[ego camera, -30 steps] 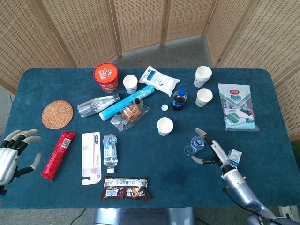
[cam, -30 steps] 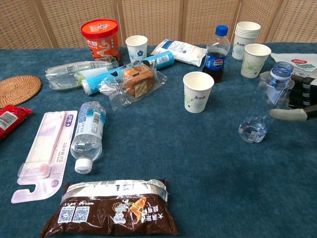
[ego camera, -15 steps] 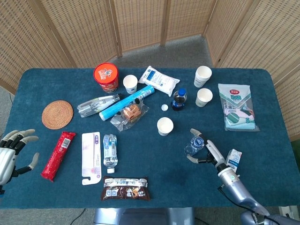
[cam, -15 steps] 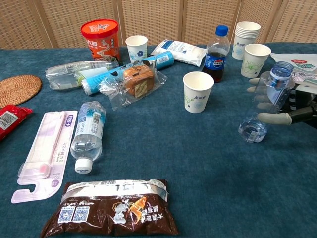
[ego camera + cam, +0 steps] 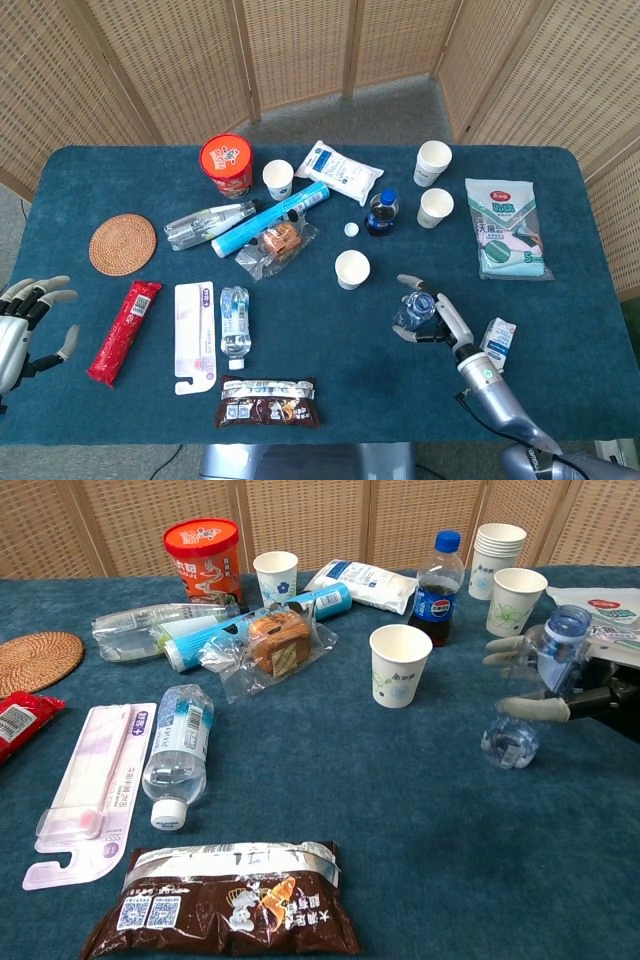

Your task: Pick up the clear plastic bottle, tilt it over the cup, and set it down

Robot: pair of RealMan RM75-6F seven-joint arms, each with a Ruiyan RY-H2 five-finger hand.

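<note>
The clear plastic bottle (image 5: 411, 313) (image 5: 533, 695) with no cap stands on the blue table at the right, leaning slightly. My right hand (image 5: 446, 322) (image 5: 585, 695) is closing on it from the right, fingers (image 5: 506, 651) reaching round its far side and the thumb across its front. The nearest paper cup (image 5: 352, 269) (image 5: 400, 666) stands upright just left of the bottle. My left hand (image 5: 24, 326) hovers open at the table's near left edge, holding nothing; the chest view does not show it.
A dark cola bottle (image 5: 380, 212) (image 5: 437, 576) and two paper cups (image 5: 518, 601) stand behind the clear bottle. A small packet (image 5: 498, 341) lies right of my right hand. A water bottle (image 5: 180, 742) lies on its side at the left, a snack bag (image 5: 225, 900) near the front edge.
My right hand moved left and its fingers began to close round the clear bottle, with the thumb now across its front. The bottle stays on the table. The left hand barely shifted.
</note>
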